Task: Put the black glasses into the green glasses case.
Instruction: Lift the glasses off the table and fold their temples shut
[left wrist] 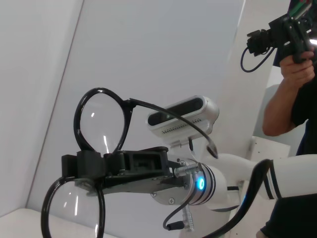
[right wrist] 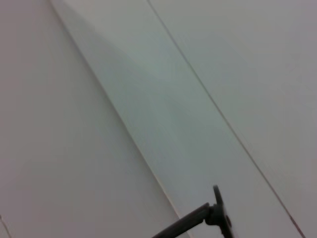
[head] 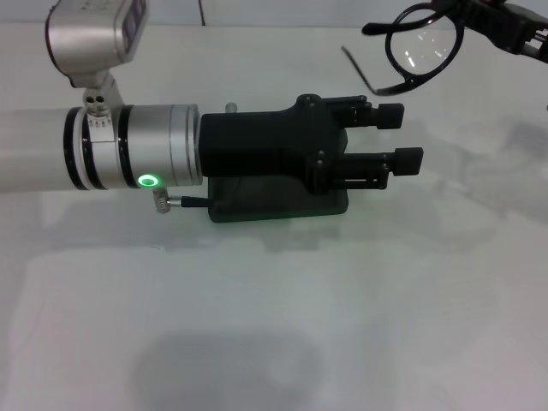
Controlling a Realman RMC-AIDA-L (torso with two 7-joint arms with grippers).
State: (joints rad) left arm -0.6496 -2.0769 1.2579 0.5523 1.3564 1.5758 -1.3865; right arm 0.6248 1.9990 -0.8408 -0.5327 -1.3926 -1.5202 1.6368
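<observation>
White table (head: 257,325): left gripper (head: 411,137) level, parted, empty; right gripper (head: 505,26) grips black glasses (head: 415,51).

Black glasses (head: 417,50), dark-green case (head: 278,203)

Head camera looks down on the white table (head: 274,325); left wrist camera, close, shares the thin black-framed glasses (head: 419,47).

A plain white worktop (head: 282,317) fills the head view. Directly on it lies the green glasses case (head: 278,204), a dark flat shape near the middle, mostly hidden beneath the left arm's tool (head: 396,135); whether the case is open or closed cannot be told
</observation>
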